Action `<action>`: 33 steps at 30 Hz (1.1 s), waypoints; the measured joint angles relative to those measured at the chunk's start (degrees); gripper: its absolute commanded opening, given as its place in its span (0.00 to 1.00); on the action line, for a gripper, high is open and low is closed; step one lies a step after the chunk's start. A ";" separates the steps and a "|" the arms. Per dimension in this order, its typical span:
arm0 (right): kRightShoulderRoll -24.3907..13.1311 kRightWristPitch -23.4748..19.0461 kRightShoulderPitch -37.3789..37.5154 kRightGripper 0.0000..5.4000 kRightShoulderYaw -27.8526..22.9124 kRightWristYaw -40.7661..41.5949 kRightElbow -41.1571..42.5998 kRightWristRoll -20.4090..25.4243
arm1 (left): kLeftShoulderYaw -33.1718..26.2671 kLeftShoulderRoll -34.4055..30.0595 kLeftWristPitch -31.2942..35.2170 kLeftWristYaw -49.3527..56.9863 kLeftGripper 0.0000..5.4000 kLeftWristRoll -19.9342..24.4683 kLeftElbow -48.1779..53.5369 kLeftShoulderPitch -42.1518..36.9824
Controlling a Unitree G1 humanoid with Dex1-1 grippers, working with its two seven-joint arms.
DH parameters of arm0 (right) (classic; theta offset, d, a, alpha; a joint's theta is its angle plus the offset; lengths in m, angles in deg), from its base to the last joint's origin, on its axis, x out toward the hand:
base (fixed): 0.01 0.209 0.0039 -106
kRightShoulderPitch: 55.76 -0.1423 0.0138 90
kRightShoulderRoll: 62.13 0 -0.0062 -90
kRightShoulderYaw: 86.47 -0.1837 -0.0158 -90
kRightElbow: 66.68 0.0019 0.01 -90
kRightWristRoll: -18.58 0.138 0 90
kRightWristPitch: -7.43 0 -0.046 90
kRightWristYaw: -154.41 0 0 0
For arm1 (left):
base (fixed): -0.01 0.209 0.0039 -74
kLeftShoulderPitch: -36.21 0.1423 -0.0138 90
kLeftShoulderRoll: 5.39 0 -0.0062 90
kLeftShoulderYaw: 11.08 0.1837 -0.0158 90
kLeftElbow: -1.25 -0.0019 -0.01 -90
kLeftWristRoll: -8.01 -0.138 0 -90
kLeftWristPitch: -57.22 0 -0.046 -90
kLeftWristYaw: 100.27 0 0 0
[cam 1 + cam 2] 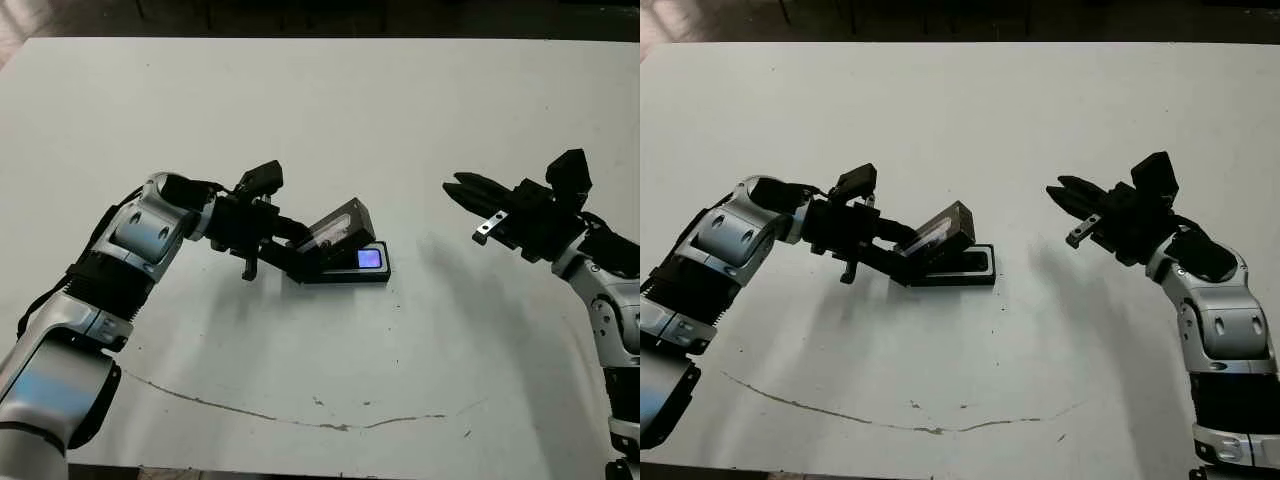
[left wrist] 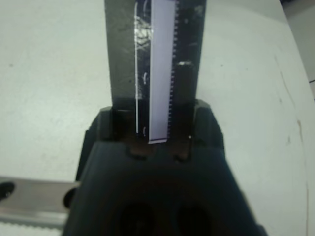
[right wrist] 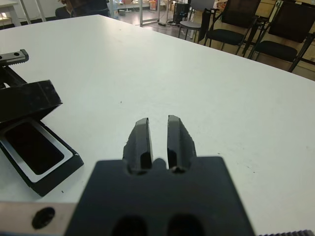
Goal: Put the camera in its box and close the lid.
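The box [image 1: 382, 272] lies at the table's middle, black-rimmed with a white lining. The camera [image 1: 369, 258] lies inside it, its blue-violet screen patch facing up. The lid [image 1: 338, 228] stands tilted over the box's left part, its low edge down at the box and its right end raised. My left gripper [image 1: 300, 247] is shut on the lid's left end; the left wrist view shows a long face of the lid [image 2: 160, 64] between the fingers. My right gripper [image 1: 457, 188] hovers to the right of the box, apart from it, fingers together and holding nothing. The right wrist view also shows the box [image 3: 49, 174].
A thin dark scratch line [image 1: 300, 418] runs across the table near its front edge. Chairs [image 3: 275, 37] stand beyond the table in the right wrist view. White tabletop [image 1: 330, 110] stretches behind the box.
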 measured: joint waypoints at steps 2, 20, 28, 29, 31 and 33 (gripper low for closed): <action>0.00 0.00 0.02 0.00 -0.10 0.01 0.00 0.08 | 0.41 0.53 0.01 0.34 0.21 -0.34 -0.12 -0.43; 0.00 -0.87 0.43 0.00 -0.59 0.21 0.09 0.96 | 4.89 4.71 -3.42 2.15 0.18 -4.99 -3.39 -3.80; -0.01 -0.81 0.78 0.00 -1.12 0.04 0.18 0.95 | 5.14 5.16 -2.67 2.40 0.18 -6.01 -3.14 -3.86; -0.01 -0.83 0.81 0.00 -1.13 -0.02 0.32 0.95 | 5.21 5.15 -2.58 2.44 0.18 -6.27 -2.82 -3.81; -0.01 -0.84 0.87 0.00 -1.14 -0.11 0.85 0.95 | 5.49 5.15 -1.68 2.78 0.18 -6.82 -1.93 -3.74; -0.01 -0.83 0.89 0.00 -1.14 -0.05 0.99 0.97 | 5.87 5.09 -1.15 3.19 0.18 -7.49 -0.73 -3.55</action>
